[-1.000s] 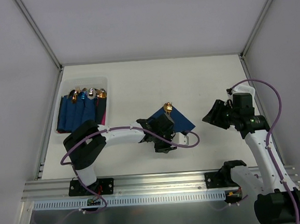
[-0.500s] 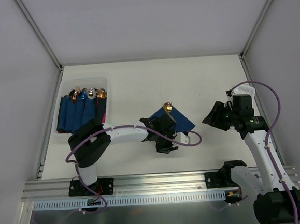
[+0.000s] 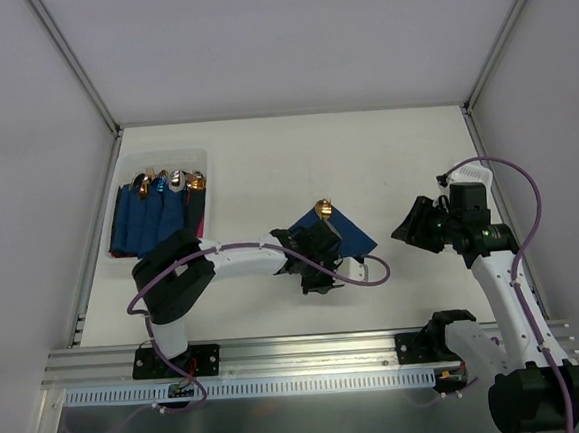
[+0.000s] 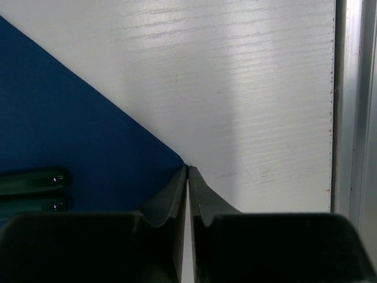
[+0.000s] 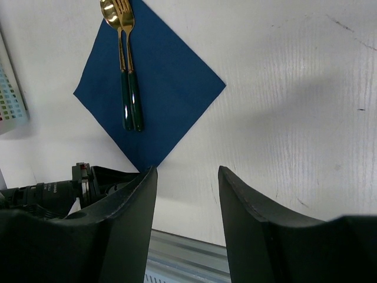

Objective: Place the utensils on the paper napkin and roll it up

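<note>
Left wrist view shows the left gripper (image 4: pixel 187 171) pinched closed on the near corner of the paper napkin (image 4: pixel 70 130), which lies mid-way across the table (image 3: pixel 385 149) with the utensils (image 5: pixel 126 71) on it, while the right gripper (image 5: pixel 187 172) hangs half open, empty.

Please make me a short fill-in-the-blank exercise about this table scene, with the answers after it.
1. Two utensils lie on the paper napkin, whose colour is ____.
2. The left gripper is closed at the napkin's ____.
3. The right gripper is open and holds ____.
Answers: blue; corner; nothing.
</note>
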`<state>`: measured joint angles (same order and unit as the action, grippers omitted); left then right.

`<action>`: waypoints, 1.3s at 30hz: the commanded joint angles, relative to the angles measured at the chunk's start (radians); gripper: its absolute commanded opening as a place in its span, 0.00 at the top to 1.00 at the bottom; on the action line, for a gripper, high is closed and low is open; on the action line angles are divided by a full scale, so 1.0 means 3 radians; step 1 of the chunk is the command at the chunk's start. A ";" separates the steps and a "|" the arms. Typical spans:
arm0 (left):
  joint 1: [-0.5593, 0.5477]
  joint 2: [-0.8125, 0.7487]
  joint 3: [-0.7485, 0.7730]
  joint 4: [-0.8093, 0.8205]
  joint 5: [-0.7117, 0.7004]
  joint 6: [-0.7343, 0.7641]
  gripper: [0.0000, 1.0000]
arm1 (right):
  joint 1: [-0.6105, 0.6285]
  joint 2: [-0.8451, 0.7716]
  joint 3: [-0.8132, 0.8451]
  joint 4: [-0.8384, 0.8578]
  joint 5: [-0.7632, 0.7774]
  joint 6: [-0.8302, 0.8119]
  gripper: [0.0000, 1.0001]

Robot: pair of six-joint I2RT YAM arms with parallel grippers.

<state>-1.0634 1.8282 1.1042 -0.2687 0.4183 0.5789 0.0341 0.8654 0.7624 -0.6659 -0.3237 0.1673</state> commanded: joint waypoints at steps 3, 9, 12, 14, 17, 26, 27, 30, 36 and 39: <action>-0.0086 0.0067 0.0032 -0.0035 -0.0111 0.0075 1.00 | -0.0032 0.0015 0.0005 0.0000 -0.0066 -0.0097 0.52; -0.0091 -0.0121 0.0011 -0.0055 0.0037 -0.0145 1.00 | -0.0047 -0.0016 -0.0031 0.0006 -0.0082 -0.0143 0.52; -0.0091 -0.0255 0.0077 -0.0132 0.0175 -0.0227 1.00 | -0.0052 -0.0001 -0.0036 0.0000 -0.0102 -0.0164 0.53; -0.0086 -0.0311 0.0129 -0.0208 0.0247 -0.0252 1.00 | -0.0058 0.0030 -0.0021 0.0006 -0.0107 -0.0169 0.54; -0.0081 -0.0306 0.0231 -0.0295 0.0262 -0.0263 1.00 | -0.0058 0.0076 0.0000 0.0011 -0.0143 -0.0179 0.55; 0.0271 -0.0045 0.0543 -0.0367 0.0431 -0.0217 1.00 | -0.0058 0.0173 -0.0102 0.0036 -0.0245 -0.0195 0.58; 0.0302 -0.0030 0.0609 -0.0367 0.0446 -0.0207 1.00 | -0.0058 0.0173 -0.0128 0.0046 -0.0256 -0.0200 0.59; 0.0415 0.0062 0.0752 -0.0398 0.0472 -0.0166 1.00 | -0.0058 0.0194 -0.0163 0.0077 -0.0306 -0.0205 0.60; 0.0609 0.0282 0.1013 -0.0444 0.0513 -0.0099 1.00 | -0.0052 0.0214 -0.0337 0.0225 -0.0521 -0.0128 0.66; 0.0696 0.0364 0.1074 -0.0444 0.0523 -0.0063 1.00 | -0.0047 0.0219 -0.0455 0.0348 -0.0669 -0.0077 0.72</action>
<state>-0.8757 1.9194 1.3819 -0.3820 0.5266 0.5289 0.0231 0.9272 0.6472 -0.6090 -0.4492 0.1318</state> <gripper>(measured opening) 0.004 0.294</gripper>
